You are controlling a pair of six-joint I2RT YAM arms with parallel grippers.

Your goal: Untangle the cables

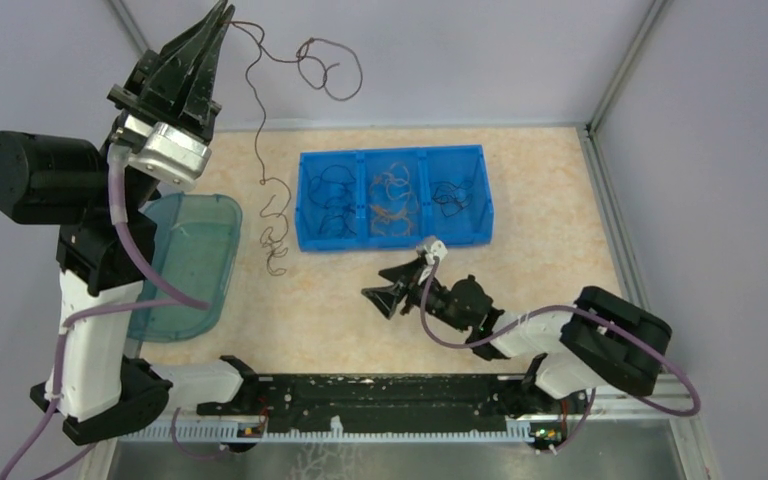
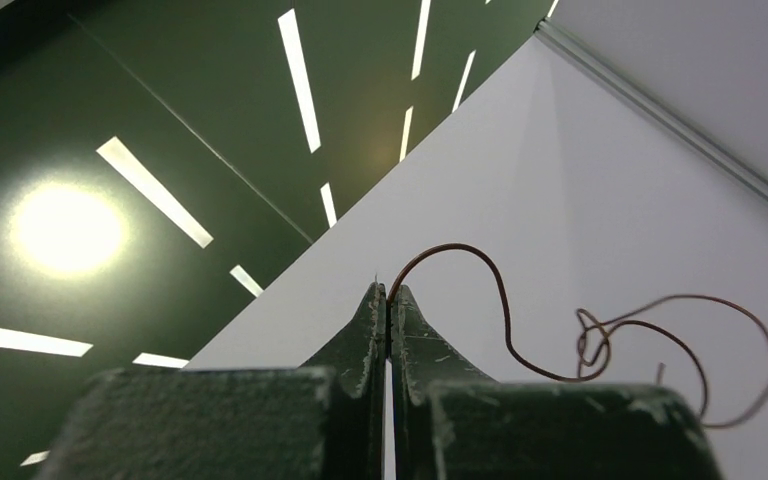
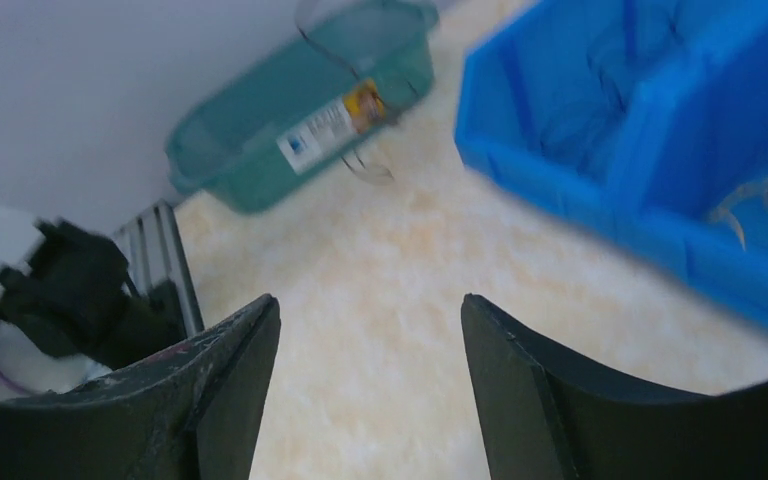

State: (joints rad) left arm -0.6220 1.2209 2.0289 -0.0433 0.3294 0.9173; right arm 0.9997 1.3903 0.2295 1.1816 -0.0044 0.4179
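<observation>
My left gripper (image 1: 225, 10) is raised high at the back left, shut on a dark brown cable (image 1: 256, 130). The cable hangs from the fingertips in a long curly strand to the table beside the blue bin, with a loop (image 1: 332, 68) off to the right in the air. In the left wrist view the brown cable (image 2: 505, 310) leaves the closed tips (image 2: 389, 296). My right gripper (image 1: 380, 297) is open and empty, low over the table in front of the bin. In the right wrist view it (image 3: 370, 305) frames bare table.
A blue three-compartment bin (image 1: 393, 232) holds dark wires left and right and orange wires in the middle. A teal lid or tray (image 1: 185, 265) lies at the left, also shown in the right wrist view (image 3: 260, 150). A black rail (image 1: 380, 395) runs along the near edge.
</observation>
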